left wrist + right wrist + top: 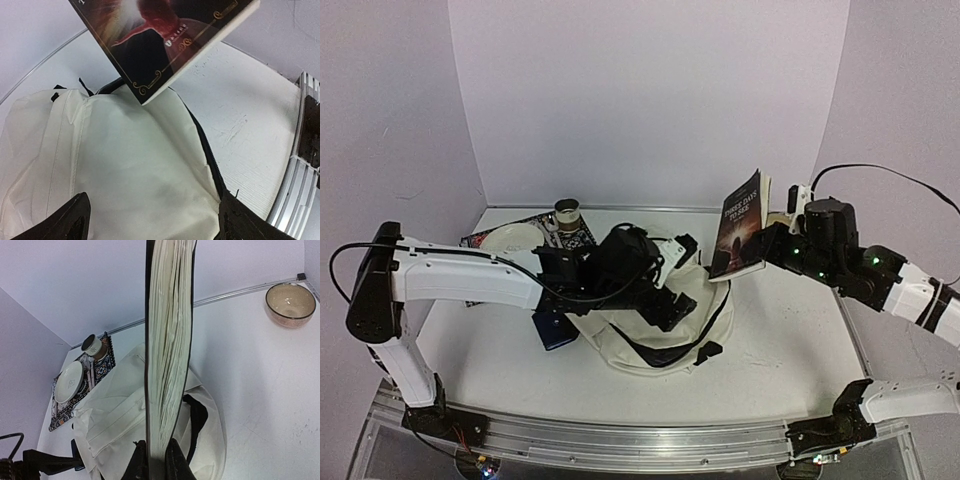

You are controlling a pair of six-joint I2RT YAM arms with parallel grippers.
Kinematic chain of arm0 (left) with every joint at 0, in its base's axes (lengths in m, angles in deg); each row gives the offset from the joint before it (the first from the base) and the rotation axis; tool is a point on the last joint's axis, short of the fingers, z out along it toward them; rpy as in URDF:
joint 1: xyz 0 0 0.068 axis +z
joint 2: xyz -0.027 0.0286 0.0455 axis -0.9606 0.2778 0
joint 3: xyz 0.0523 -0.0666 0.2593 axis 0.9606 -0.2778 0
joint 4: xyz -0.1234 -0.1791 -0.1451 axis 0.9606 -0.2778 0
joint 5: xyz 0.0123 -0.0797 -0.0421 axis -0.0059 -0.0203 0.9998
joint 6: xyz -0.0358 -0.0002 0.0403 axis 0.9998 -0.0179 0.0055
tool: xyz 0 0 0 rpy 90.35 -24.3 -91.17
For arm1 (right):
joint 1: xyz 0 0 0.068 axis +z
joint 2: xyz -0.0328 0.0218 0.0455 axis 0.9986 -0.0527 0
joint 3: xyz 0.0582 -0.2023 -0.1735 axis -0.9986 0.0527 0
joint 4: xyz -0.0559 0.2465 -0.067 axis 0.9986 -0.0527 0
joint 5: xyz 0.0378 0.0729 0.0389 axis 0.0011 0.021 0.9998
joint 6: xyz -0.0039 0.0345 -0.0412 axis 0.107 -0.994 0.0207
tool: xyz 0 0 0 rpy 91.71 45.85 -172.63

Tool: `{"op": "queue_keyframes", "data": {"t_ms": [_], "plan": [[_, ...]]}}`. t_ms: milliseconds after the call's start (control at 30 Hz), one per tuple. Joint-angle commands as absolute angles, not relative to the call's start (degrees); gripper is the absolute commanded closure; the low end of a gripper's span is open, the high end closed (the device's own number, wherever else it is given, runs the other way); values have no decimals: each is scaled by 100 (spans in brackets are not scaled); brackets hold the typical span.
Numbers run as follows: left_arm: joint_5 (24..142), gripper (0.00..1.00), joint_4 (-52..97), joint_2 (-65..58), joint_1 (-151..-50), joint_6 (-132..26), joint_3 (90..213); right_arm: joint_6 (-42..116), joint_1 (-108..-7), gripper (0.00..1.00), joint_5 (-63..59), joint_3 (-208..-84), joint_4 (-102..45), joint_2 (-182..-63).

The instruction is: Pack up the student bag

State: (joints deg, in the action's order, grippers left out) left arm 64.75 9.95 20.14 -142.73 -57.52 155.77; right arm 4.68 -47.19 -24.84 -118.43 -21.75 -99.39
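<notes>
The student bag (665, 335) is a cream fabric backpack with black straps, lying mid-table. It also shows in the left wrist view (125, 165) and the right wrist view (117, 410). My left gripper (665, 300) is low over the bag, open. Its fingers (67, 222) are spread wide with cream fabric between them, the right one by the black zipper (210, 160). My right gripper (775, 245) is shut on a dark-covered book (740, 225). It holds the book upright in the air above the bag's far right side. The book's page edge (170, 340) runs down the middle of the right wrist view.
A patterned placemat (485, 240) at the back left carries a white plate (512, 238) and a cup (567, 213). A dark blue object (555, 330) lies against the bag's left side. A beige bowl (290, 302) stands at the back right.
</notes>
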Motion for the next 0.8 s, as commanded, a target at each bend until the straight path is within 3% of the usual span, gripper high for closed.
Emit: {"op": "queue_keyframes", "data": {"t_ms": [0, 333, 467, 567, 767], "plan": [[5551, 10, 842, 2447, -14645, -6301, 16285, 503, -4734, 100, -3012, -11992, -2102, -9571], [4564, 10, 426, 3509, -15140, -6741, 17039, 464, -4743, 100, -3237, -11931, -2493, -9292], [4256, 15, 194, 3786, -15196, -6740, 17245, 439, -4743, 100, -3218, -11926, -2542, -9275], [3976, 28, 107, 3864, -15207, -6713, 17304, 423, -4743, 100, -3202, -11913, -2562, -9261], [3086, 71, 85, 3698, -15193, -6854, 17213, 403, -4742, 100, -3030, -11946, -2613, -9215]]}}
